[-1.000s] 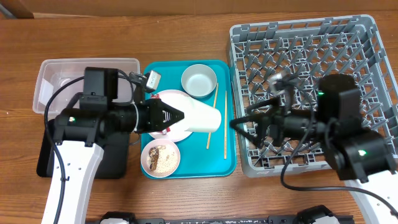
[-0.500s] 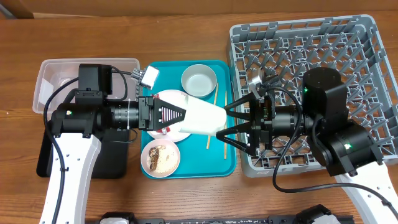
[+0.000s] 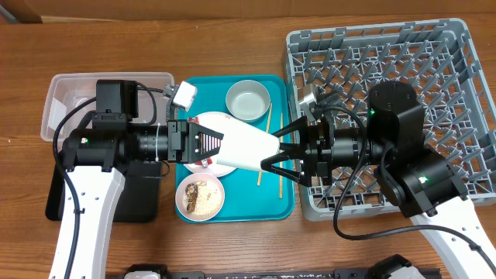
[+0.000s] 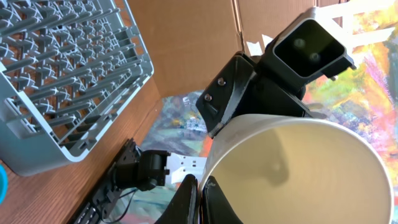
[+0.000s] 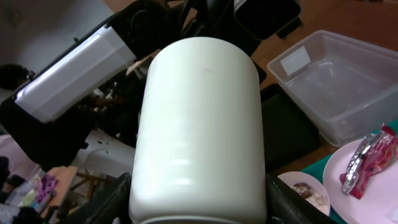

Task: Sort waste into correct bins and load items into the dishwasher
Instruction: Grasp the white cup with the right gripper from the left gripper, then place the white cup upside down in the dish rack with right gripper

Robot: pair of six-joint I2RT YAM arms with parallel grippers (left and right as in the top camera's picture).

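Note:
My left gripper [image 3: 213,143] is shut on the rim of the small white cup [image 3: 244,147], holding it on its side above the teal tray [image 3: 283,194]. In the left wrist view my fingers [image 4: 200,199] pinch the cup's rim [image 4: 298,174]. My right gripper [image 3: 271,157] is closed on the cup, its fingers [image 5: 199,205] on either side of the cup's base end [image 5: 199,124]. The grey dish rack [image 3: 457,46] stands at the right. The red-and-white wrapper [image 5: 367,165] lies on the large plate [image 5: 373,193]. The small plate [image 3: 200,196] holds food scraps.
A pale bowl [image 3: 248,101] and two chopsticks [image 3: 280,186] lie on the teal tray. The clear tub [image 3: 58,93] stands at the far left, with the black tray [image 3: 139,201] in front of it. The rack's corner shows in the left wrist view [image 4: 62,62].
My right gripper has moved left from the rack, and its fingers now grip the cup's base. The left gripper still holds the cup, now level over the tray.

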